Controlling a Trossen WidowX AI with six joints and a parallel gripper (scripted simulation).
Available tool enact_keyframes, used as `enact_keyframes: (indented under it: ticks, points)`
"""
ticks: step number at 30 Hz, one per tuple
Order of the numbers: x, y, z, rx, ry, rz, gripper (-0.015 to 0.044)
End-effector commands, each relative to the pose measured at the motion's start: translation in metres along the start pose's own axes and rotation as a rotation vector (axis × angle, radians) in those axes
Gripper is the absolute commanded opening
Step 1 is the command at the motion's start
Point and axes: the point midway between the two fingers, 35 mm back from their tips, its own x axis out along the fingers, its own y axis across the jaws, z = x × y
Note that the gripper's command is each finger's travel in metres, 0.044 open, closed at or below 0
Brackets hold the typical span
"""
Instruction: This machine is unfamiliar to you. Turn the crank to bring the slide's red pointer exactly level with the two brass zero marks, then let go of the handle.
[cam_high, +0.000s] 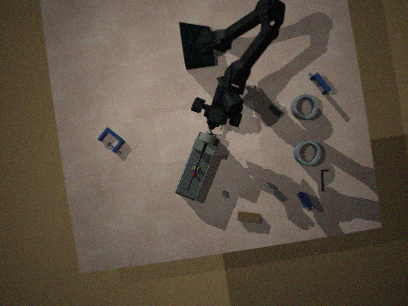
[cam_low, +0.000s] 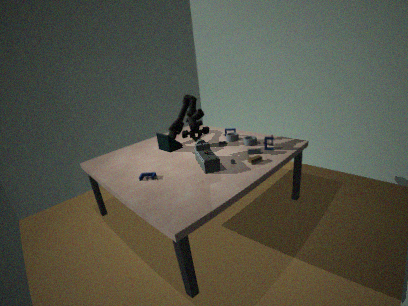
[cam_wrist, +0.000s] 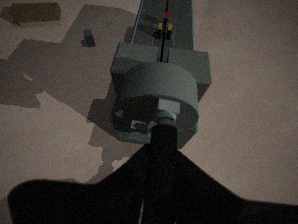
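Note:
The grey machine (cam_high: 206, 162) (cam_low: 210, 164) (cam_wrist: 200, 67) is a long box with a drum and crank at the arm's end. Its red pointer (cam_high: 194, 175) (cam_wrist: 166, 15) sits in the slot, a little past the two brass marks (cam_high: 196, 168) (cam_wrist: 164, 29), on the side away from the crank. So pointer and marks are not level. My gripper (cam_high: 210, 129) (cam_wrist: 158, 150) is shut on the crank's handle (cam_wrist: 167, 117); the fingers cover most of it. In the exterior view the handle is too small to make out.
Blue clamps (cam_high: 111, 139) (cam_low: 148, 176) lie left and, others, at right. Two grey rings (cam_high: 293, 107) (cam_high: 296, 153), a black hex key (cam_high: 323, 180) and a brown block (cam_high: 249, 217) (cam_wrist: 36, 13) lie right of the machine. A small dark piece (cam_high: 226, 194) (cam_wrist: 88, 38) lies nearer it.

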Motion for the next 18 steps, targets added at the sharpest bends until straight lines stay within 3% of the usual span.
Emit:
enact_keyframes:
  ticks: [1,18]
  points:
    - [0.0010,-0.0090,-0.0014,0.011,-0.002,-0.026,0.0000]
    - [0.0020,-0.0112,-0.0024,0.011,-0.002,-0.026,0.0000]
